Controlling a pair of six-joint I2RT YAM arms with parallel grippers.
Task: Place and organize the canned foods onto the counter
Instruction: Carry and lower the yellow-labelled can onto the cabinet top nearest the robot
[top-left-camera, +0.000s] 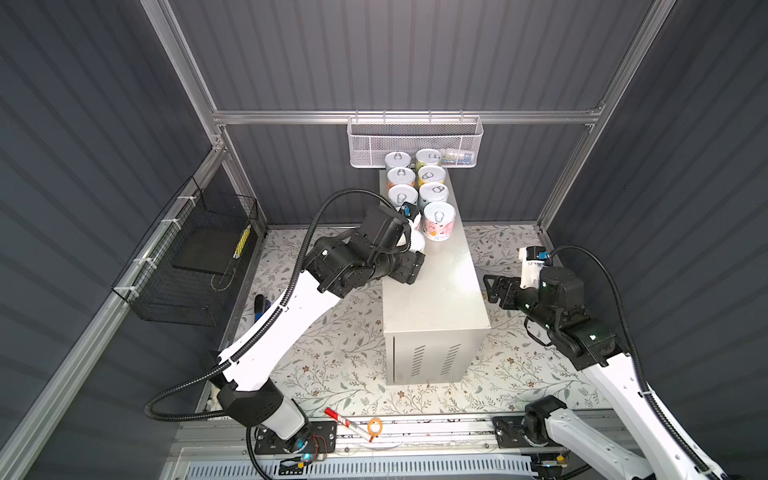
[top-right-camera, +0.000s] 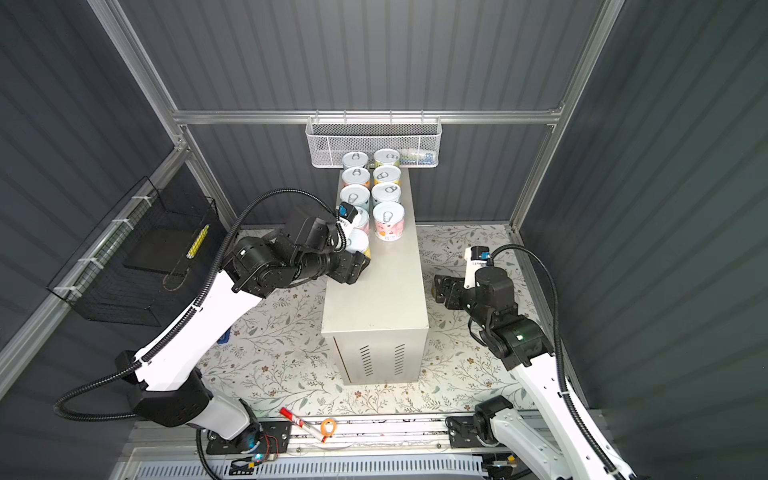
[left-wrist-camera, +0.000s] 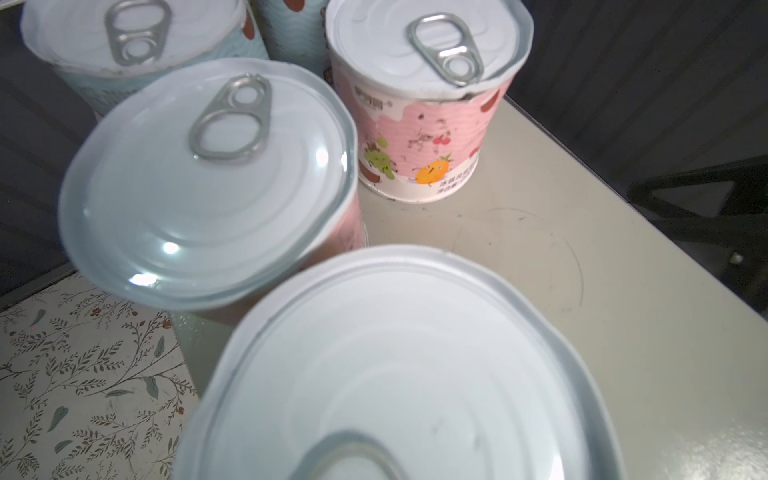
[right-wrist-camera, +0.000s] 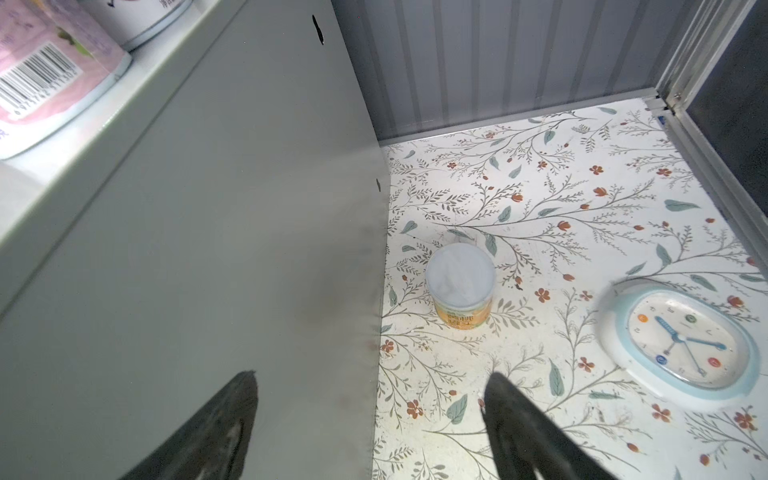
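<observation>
The chief risk is judged to lie at the counter's (top-left-camera: 432, 299) left edge, where the left gripper (top-left-camera: 409, 268) is set about the front can (left-wrist-camera: 395, 365) of the row along that edge. Its fingers are hidden in the left wrist view, so it cannot be told whether the jaws are clamped on that can or merely stand around it. The front can is seen close to the edge, so it could be tipped off the counter if it were let go crooked or dragged outward, and the neighbouring can (left-wrist-camera: 208, 183) just behind it could be shoved into the rows by a push toward the counter's far end. A second risk is judged on the counter's right side: the right gripper (right-wrist-camera: 370, 378) hangs there with its jaws wide apart and nothing between them. The lone can (right-wrist-camera: 460, 286) stands on the floral surface (right-wrist-camera: 540, 208) just beside the counter's right wall, so a finger could be struck against that wall, or the can toppled, in a careless approach. The canned foods (top-left-camera: 432, 193) are short tins with silver pull-tab lids and printed labels in pale blue, yellow and pink. Nine are counted upright on the counter's far half in two rows, the pink can (top-left-camera: 439, 224) fronting the right-edge row.
</observation>
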